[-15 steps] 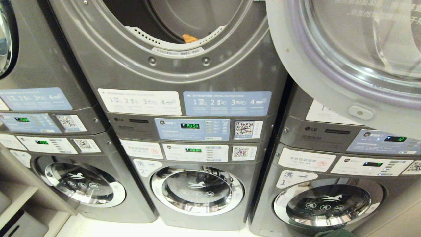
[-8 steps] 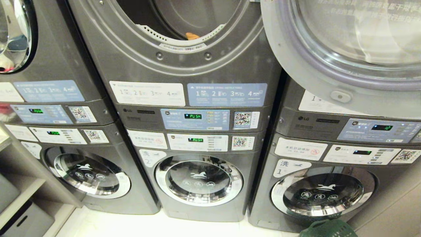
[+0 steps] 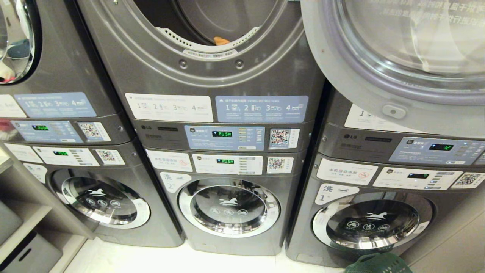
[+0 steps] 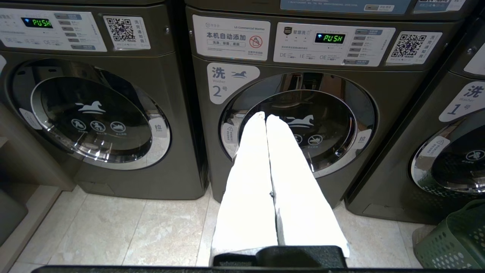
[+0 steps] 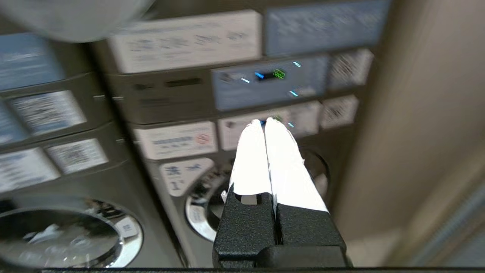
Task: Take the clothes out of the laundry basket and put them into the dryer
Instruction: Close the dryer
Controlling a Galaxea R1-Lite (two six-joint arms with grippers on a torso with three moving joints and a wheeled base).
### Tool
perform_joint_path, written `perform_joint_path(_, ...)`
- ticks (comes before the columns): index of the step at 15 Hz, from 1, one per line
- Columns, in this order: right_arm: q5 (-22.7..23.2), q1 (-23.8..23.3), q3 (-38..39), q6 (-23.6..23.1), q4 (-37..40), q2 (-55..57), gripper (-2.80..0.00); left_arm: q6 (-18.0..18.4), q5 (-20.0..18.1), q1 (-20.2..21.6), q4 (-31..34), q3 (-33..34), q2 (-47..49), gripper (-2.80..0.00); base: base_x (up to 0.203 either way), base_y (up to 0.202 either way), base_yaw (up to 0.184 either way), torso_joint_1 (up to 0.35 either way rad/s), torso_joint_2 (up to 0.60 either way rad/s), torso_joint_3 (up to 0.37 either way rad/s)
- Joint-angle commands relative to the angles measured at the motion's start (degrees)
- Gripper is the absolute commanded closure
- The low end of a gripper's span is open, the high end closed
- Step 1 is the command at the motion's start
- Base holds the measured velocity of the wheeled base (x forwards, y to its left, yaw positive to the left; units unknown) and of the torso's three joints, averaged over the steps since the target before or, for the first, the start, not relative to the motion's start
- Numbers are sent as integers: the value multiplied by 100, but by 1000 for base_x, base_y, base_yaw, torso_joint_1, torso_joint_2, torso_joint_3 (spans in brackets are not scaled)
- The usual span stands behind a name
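Task barely started, by the look of it. The grey upper dryer w/ round open drum (image 3: 212,22) in the middle stack has its big glass-fronted door (image 3: 398,64) swung out to the right; one small orange item (image 3: 221,40) sits at the drum lip, can't tell what it is. The green perforated plastic laundry basket (image 3: 379,263) is on the pale tile floor (image 4: 113,227) at the right, in front of the no. 1 washer (image 3: 373,223); contents not visible. Left gripper (image 4: 266,117): jaws pressed together, empty, facing the no. 2 washer (image 4: 299,129). Right gripper (image 5: 264,123): jaws also together, nothing held, aimed at the right stack's panels.

Vs. a sec ago: whole head view has shifted, so camera moved; basket now shows more.
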Motion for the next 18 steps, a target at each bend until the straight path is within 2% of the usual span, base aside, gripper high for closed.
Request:
perform_joint_path(1,-697,-4,-178,440,-5,1231,0,-2,2,0,-2,0,-11,0,0,0,0,0,0,0)
perform_joint_path(4,-1747,-7,-385,1185,0,1984,0,-2,2,0,-2,0,-11,0,0,0,0,0,0,0)
perform_joint_path(8,-1964,-41,-754,1244,4,2041,0,-2,2,0,-2,0,-11,0,0,0,0,0,0,0)
perform_joint_path(9,-1890,-222,-960,1271,5,2055,0,-2,2,0,-2,0,-11,0,0,0,0,0,0,0)
perform_joint_path(10,-1596,-545,-1130,1340,10,2077,0,-2,2,0,-2,0,-11,0,0,0,0,0,0,0)
perform_joint_path(12,-625,-1375,-1378,1531,59,2012,0,-2,2,0,-2,0,-11,0,0,0,0,0,0,0)
perform_joint_path(16,1337,-3561,-1409,1892,349,1909,0,-2,2,0,-2,0,-11,0,0,0,0,0,0,0)
perform_joint_path(18,2017,-4084,-1099,2093,321,2042,0,-2,2,0,-2,0,-11,0,0,0,0,0,0,0)
